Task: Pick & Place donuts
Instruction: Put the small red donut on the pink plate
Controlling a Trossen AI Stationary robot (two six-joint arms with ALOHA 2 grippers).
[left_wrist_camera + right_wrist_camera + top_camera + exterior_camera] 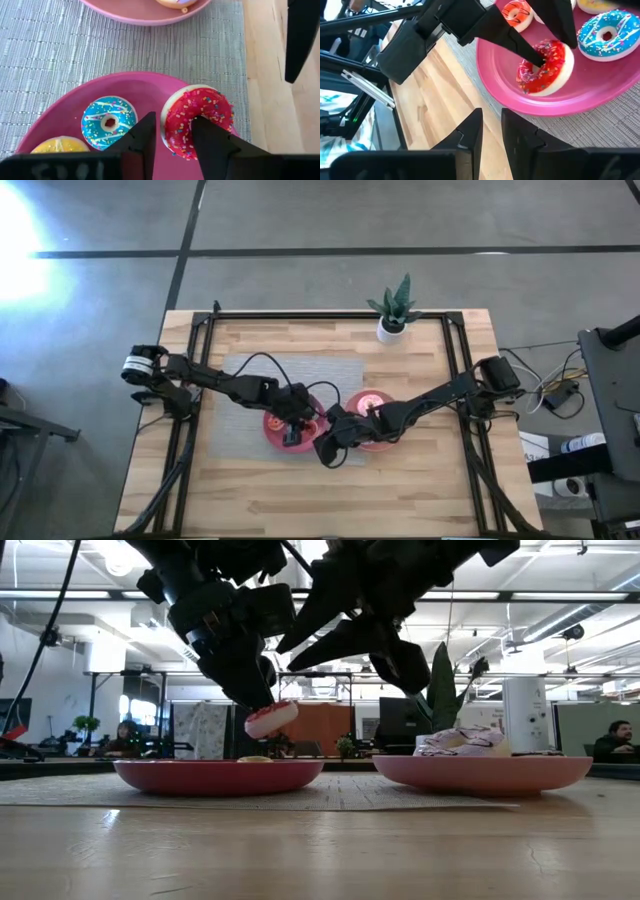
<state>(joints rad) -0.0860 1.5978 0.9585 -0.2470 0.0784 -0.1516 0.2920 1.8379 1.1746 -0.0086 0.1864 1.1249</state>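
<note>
Left gripper [172, 142] at centre of the high view, over the left pink plate [60, 115], clamping the red sprinkled donut [197, 120]: 1 finger through the hole, 1 against the outer rim. Red donut hanging tilted just above the plate in the low view [271, 719], near the plate's right-hand edge in the left wrist view. Blue donut [108, 118] lying flat on the same plate, left of the red one; yellow donut [61, 145] showing at lower left of that frame; orange donut [518, 12] sitting at upper centre of the right wrist view.

Right gripper [491, 132] hovering just right of the left one in the high view [330, 448], between the 2 plates, over mat and wood; jaws slightly apart, gripping nothing.

Right pink plate [480, 772] resting at right of the low view, carrying a white-iced sprinkled donut [462, 743]. Potted plant [394, 308] standing at upper centre of the table [250, 510].
</note>
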